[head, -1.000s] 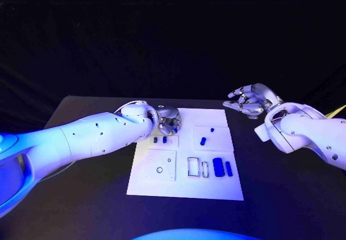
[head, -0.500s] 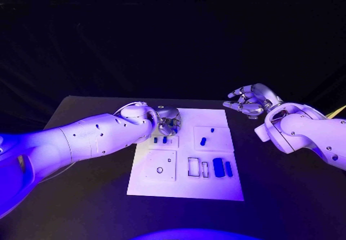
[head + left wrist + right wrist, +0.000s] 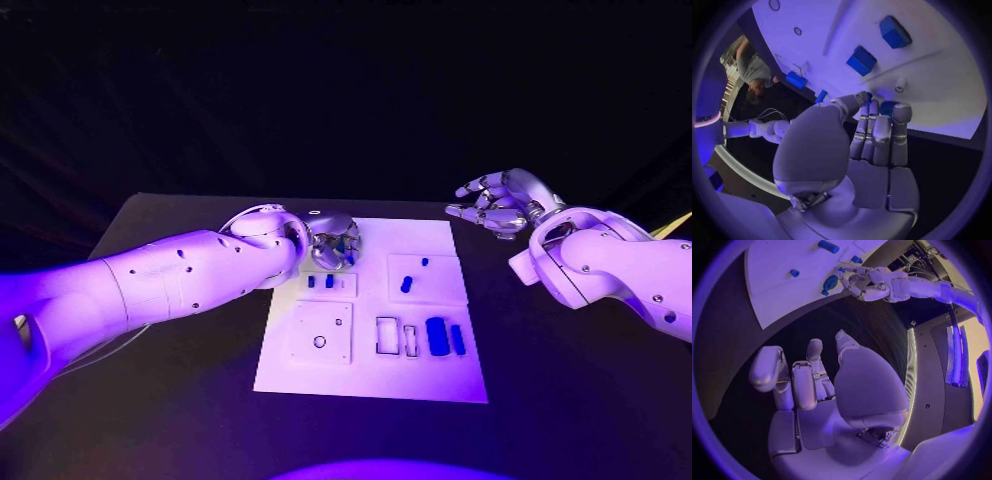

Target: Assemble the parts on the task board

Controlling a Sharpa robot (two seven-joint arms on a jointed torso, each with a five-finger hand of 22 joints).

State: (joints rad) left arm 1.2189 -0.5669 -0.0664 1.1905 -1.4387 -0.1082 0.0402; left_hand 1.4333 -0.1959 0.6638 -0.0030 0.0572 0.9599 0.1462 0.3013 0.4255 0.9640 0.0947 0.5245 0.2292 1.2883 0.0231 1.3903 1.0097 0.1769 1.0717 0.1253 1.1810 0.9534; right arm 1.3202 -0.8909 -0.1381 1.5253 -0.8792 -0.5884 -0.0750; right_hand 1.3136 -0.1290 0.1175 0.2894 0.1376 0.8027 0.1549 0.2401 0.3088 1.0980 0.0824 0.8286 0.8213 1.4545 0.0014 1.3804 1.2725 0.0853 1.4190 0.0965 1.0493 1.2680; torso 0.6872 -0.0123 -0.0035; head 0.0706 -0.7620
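Now the left robot hand (image 3: 335,242) pinches a blue part (image 3: 886,107) over the task board (image 3: 372,370); the right robot hand (image 3: 498,203) hovers empty, fingers apart.

White board (image 3: 372,375), flat mid-table, marked with raised square panels and outlined slots. Small blue parts on it: two (image 3: 319,281) upright, side by side near far left; two more (image 3: 407,283) on far right panel; two longer bars (image 3: 437,335) flat, side by side, near right edge.
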